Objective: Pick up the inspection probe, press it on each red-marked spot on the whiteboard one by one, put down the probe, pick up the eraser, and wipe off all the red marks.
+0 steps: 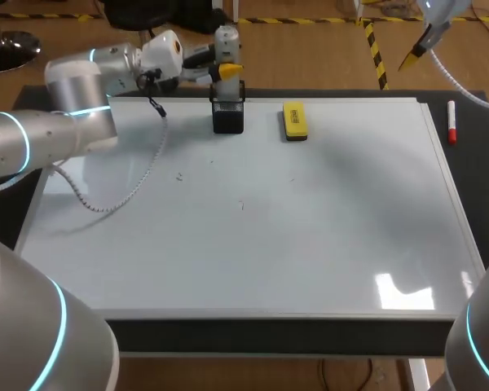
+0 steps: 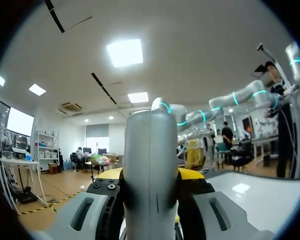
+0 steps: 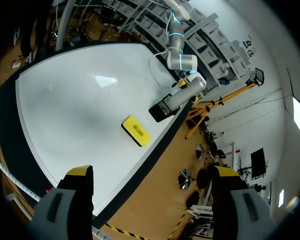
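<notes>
Your left gripper point(image 1: 226, 72) is closed on the grey handle of the inspection probe point(image 2: 150, 145), one yellow tip on each side. The probe stands upright at the far edge of the whiteboard point(image 1: 253, 244), over a black block point(image 1: 228, 116). The yellow eraser point(image 1: 295, 120) lies just beside it. Your right gripper point(image 3: 152, 172) hangs above the far right corner, fingers wide apart and holding nothing.

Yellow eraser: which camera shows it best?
The head view: the eraser lies fully visible from above, near the far edge of the whiteboard. The right wrist view also shows it whole, at a slant. The left wrist view misses it; there the probe fills the middle.
</notes>
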